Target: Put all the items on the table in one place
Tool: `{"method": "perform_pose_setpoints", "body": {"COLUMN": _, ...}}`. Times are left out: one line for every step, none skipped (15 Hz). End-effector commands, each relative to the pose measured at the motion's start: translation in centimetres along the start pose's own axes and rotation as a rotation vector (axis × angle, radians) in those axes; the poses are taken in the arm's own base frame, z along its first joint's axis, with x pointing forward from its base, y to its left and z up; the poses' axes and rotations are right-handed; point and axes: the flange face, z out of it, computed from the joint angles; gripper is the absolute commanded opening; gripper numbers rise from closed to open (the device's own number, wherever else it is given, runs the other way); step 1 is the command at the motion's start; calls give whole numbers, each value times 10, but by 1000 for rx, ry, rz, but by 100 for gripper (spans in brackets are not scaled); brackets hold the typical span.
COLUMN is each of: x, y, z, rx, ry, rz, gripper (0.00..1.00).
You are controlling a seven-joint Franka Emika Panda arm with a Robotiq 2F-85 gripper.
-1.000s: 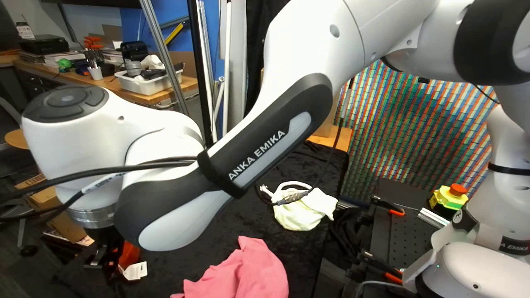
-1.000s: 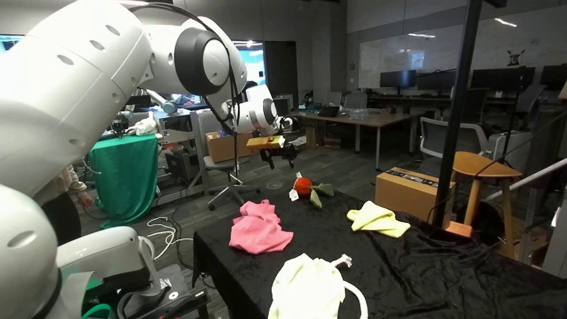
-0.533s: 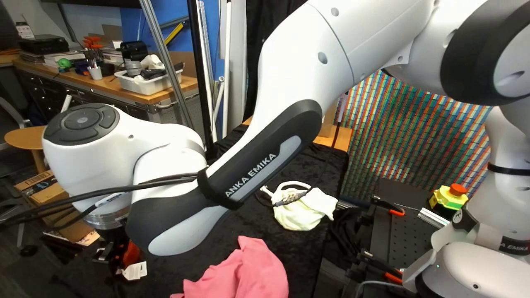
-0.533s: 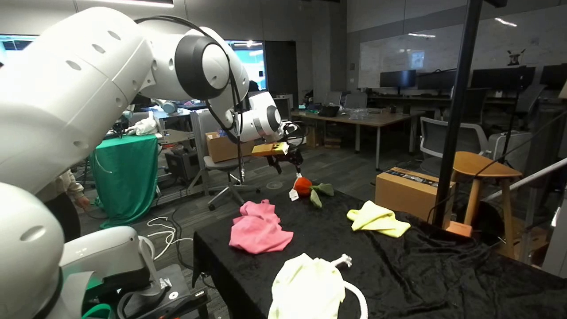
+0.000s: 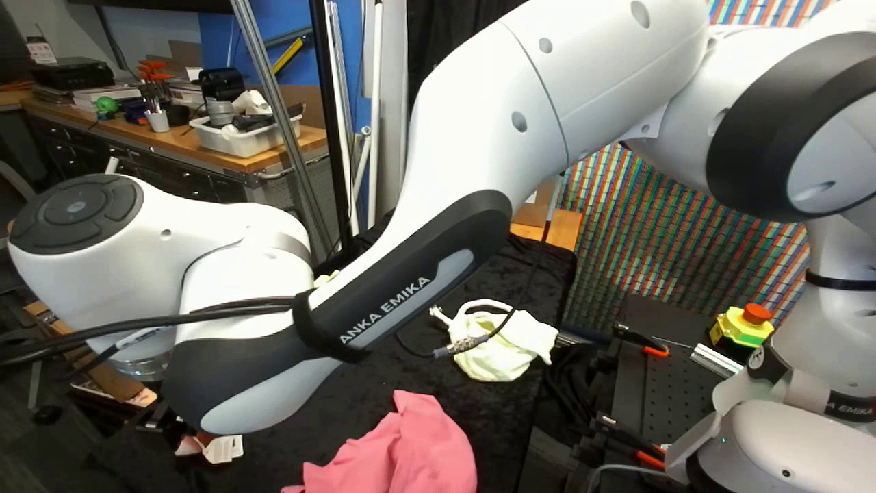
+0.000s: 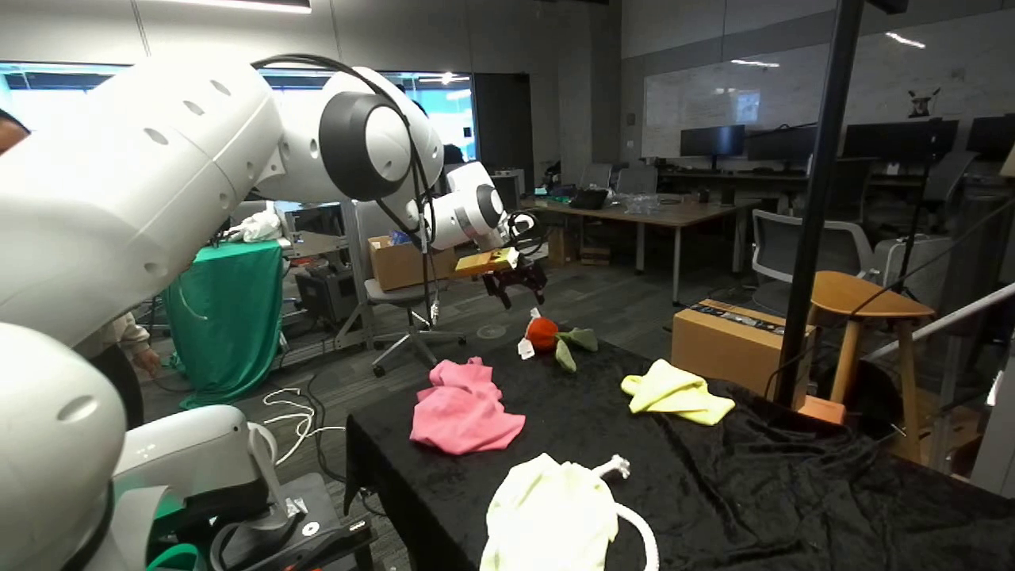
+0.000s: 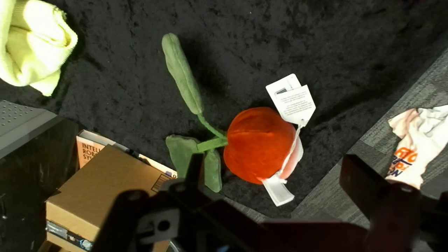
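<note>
My gripper point(image 7: 273, 161) stands open over the far edge of the black table point(image 6: 793, 492), nothing between its fingers. In an exterior view the gripper point(image 6: 523, 303) hangs just above the small red-and-green object point(image 6: 543, 334), apart from it. From the wrist, that object point(image 7: 260, 143) shows as a red ball with green leaves and white tags, beyond the fingertips. Left of it lies the pale yellow cloth point(image 7: 35, 42). The pink cloth point(image 6: 460, 408) is crumpled near a table edge. The white cloth point(image 6: 551, 515), bag-like, lies with the white tube loop point(image 6: 641, 527) beside it.
Brown cardboard boxes point(image 7: 112, 189) stand past the table edge, as does a wooden stool point(image 6: 868, 297). A black pole point(image 6: 817, 198) rises beside the table. A cable point(image 5: 472, 342) from the arm hangs in front of the white cloth.
Over the last second, my gripper has shifted towards the red-and-green object, dipping and then rising slightly. Its jaws have stayed open. The items on the table have not moved.
</note>
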Motion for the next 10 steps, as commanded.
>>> {"method": "perform_pose_setpoints", "body": {"x": 14, "y": -1, "z": 10, "rx": -9, "ry": 1, "rz": 8, "gripper": 100}}
{"method": "perform_pose_setpoints", "body": {"x": 15, "y": -1, "z": 14, "rx": -8, "ry": -5, "rz": 11, "gripper": 100}}
{"method": "perform_pose_setpoints", "body": {"x": 15, "y": -2, "z": 20, "rx": -2, "ry": -6, "rz": 16, "gripper": 100}}
{"method": "perform_pose_setpoints", "body": {"x": 15, "y": -2, "z": 26, "rx": -2, "ry": -3, "rz": 25, "gripper": 100}}
{"method": "perform_pose_setpoints", "body": {"x": 16, "y": -3, "z": 31, "rx": -1, "ry": -1, "rz": 39, "gripper": 100}}
{"method": "perform_pose_setpoints", "body": {"x": 16, "y": -4, "z": 36, "rx": 0, "ry": 1, "rz": 48, "gripper": 100}}
{"method": "perform_pose_setpoints", "body": {"x": 15, "y": -6, "z": 43, "rx": 2, "ry": -3, "rz": 49, "gripper": 100}}
{"method": "perform_pose_setpoints", "body": {"x": 15, "y": -7, "z": 46, "rx": 12, "ry": -4, "rz": 48, "gripper": 100}}
{"method": "perform_pose_setpoints", "body": {"x": 13, "y": -7, "z": 51, "rx": 21, "ry": -3, "rz": 58, "gripper": 100}}
{"method": "perform_pose_setpoints", "body": {"x": 13, "y": -8, "z": 55, "rx": 23, "ry": -1, "rz": 58, "gripper": 100}}
